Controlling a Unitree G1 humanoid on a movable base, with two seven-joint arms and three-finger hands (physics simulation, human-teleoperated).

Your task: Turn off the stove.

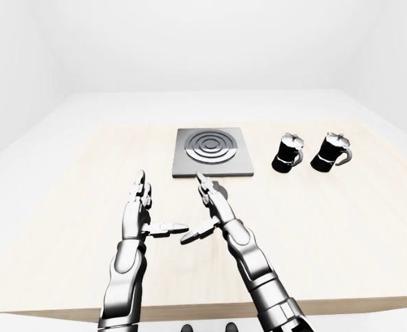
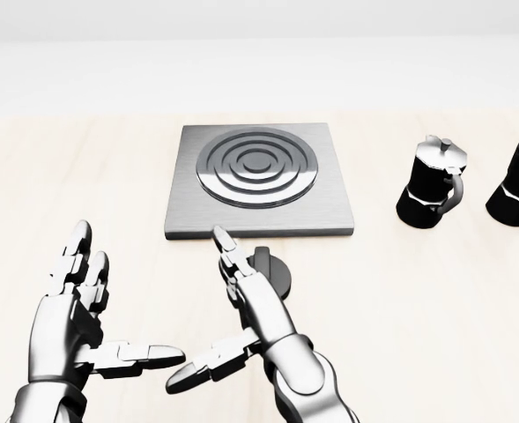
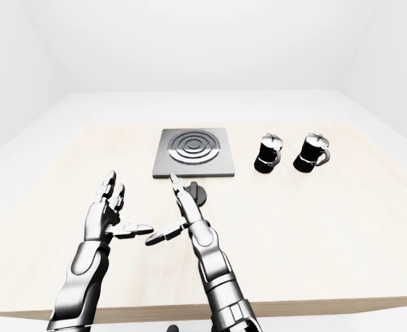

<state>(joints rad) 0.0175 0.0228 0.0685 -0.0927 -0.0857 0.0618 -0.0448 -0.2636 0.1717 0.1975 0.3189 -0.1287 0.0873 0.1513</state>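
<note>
Table [image 2: 435,317]: pale wood.
Stove [image 2: 259,180]: square, flat, table centre; ringed burner.
Two black pots [image 2: 430,185], stove's right.
Right hand [image 2: 241,295]: fingers spread, beside knob, holding nothing.
Left hand [image 2: 78,304]: wide open, apart.
Knob [image 2: 275,271]: round, below stove; grip bar runs up-down in head view.

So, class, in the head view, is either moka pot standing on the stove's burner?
No: both moka pots stand on the wooden table, right of the stove, whose ringed burner is bare.
</note>
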